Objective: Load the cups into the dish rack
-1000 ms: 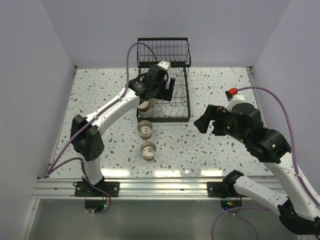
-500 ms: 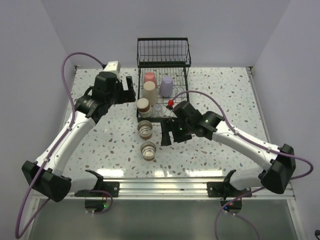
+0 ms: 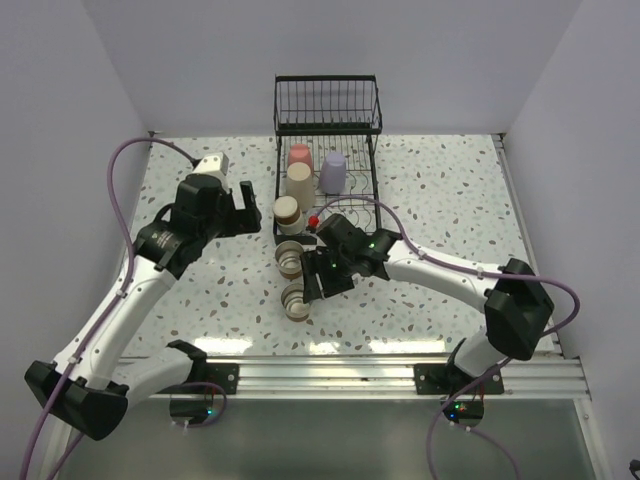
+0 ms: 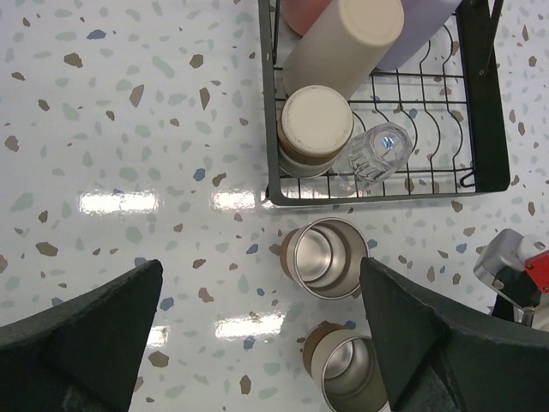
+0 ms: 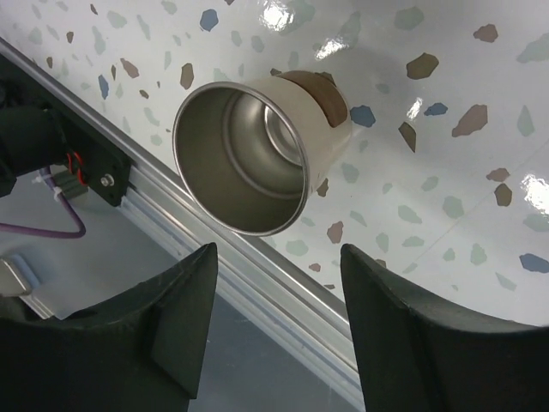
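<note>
The black wire dish rack (image 3: 350,215) stands at the back middle. It holds a coral-pink cup (image 3: 299,155), a beige cup (image 3: 298,183), a lavender cup (image 3: 333,172) and an upside-down brown cup (image 3: 288,212). The left wrist view also shows a clear cup (image 4: 375,154) lying in the rack (image 4: 483,94). Two brown cups with shiny insides stand upright on the table, one farther (image 3: 290,258) and one nearer (image 3: 297,302). My right gripper (image 3: 318,284) is open and empty just right of the nearer cup (image 5: 249,154). My left gripper (image 3: 246,204) is open and empty, left of the rack.
The aluminium rail (image 3: 320,372) runs along the table's near edge, close to the nearer brown cup. Walls close the table on the left, back and right. The right arm's forearm (image 3: 440,275) stretches across the table in front of the rack.
My left gripper has drawn back from the rack to the left. My right arm has swung left across the table, its gripper now beside the nearer brown cup.
</note>
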You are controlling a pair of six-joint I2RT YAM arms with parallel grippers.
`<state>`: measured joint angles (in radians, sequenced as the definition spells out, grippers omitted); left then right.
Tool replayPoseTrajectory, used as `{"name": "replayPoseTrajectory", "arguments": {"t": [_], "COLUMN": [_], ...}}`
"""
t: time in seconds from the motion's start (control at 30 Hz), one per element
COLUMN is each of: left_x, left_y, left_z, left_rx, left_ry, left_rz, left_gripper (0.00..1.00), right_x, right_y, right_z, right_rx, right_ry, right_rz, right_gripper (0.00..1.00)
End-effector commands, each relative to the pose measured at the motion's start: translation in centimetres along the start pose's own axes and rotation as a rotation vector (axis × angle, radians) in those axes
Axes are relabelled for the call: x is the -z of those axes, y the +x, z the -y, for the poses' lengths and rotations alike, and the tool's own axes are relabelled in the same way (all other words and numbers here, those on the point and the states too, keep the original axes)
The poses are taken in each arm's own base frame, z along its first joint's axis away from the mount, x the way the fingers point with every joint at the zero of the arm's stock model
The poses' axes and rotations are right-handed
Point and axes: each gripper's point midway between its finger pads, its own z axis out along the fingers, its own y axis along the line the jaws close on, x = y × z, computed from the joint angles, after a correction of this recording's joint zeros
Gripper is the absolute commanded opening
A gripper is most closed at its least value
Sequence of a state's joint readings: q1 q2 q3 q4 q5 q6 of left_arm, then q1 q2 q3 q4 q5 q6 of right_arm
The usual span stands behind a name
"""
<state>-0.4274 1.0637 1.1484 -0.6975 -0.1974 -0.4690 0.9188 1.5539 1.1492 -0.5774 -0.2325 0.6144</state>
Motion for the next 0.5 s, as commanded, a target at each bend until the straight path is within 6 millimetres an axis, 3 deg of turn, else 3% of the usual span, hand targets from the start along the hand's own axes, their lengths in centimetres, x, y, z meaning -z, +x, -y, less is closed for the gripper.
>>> {"name": "replayPoseTrajectory", "arguments": {"t": [0.0, 0.33, 0.47], "left_x": [0.4, 0.0, -0.3], "left_y": [0.6, 0.6, 0.5], "left_z": [-0.3, 0.1, 0.4], "left_rx": [0.023, 0.026, 0.029], "left_ry": [-0.006, 0.012, 0.025], "left_rz": [-0.007, -0.013, -0.013], "left_gripper": [1.00, 1.00, 1.00], "right_x": [-0.8, -2.5, -3.2], "right_y": [-0.9, -0.5, -0.6], "right_z": [-1.3, 0.8, 0.9], "right_rx": [-0.002, -0.010, -0.008], "right_ry": [-0.033, 0.085, 0.086], "right_rz": [0.021, 0.017, 0.019], "right_gripper": [0.62, 0.47, 0.35]}}
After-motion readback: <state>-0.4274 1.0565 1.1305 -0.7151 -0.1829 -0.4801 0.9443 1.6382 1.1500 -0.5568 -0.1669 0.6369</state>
